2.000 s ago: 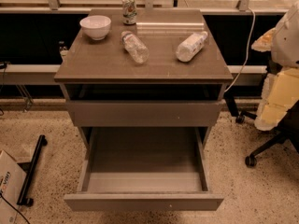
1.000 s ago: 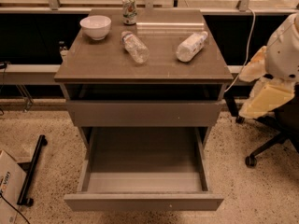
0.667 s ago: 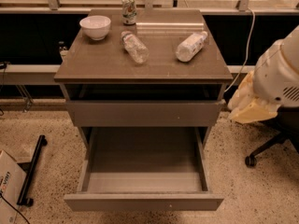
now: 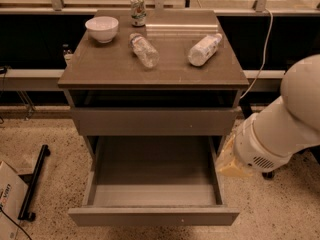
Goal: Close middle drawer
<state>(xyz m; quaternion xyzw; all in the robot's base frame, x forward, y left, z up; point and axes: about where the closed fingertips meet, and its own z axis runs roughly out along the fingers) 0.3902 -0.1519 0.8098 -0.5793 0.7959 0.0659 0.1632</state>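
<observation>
The middle drawer (image 4: 155, 171) is pulled far out at the bottom of the grey-brown cabinet. Its deep plain box is bare inside. Its low front panel (image 4: 125, 217) carries a tiny pale dot and lies nearest the camera. Above it sits the taller flat front panel (image 4: 152, 121), pushed in, with a dark open gap over it. My white arm (image 4: 280, 129) reaches in from the right, and its pale lower end (image 4: 231, 160) is close beside the drawer's right wall. The gripper itself is visible at the arm's lower end.
On the cabinet top (image 4: 110, 66) are a white bowl (image 4: 102, 28), a can (image 4: 137, 10), a clear bottle (image 4: 144, 50) and a white bottle (image 4: 204, 49), both lying down. A black bar (image 4: 32, 184) and a cardboard box (image 4: 7, 199) lie on the floor at left.
My arm has swung down and left from the right edge, ending close to the open drawer's right side. The drawer and the things on top have not moved.
</observation>
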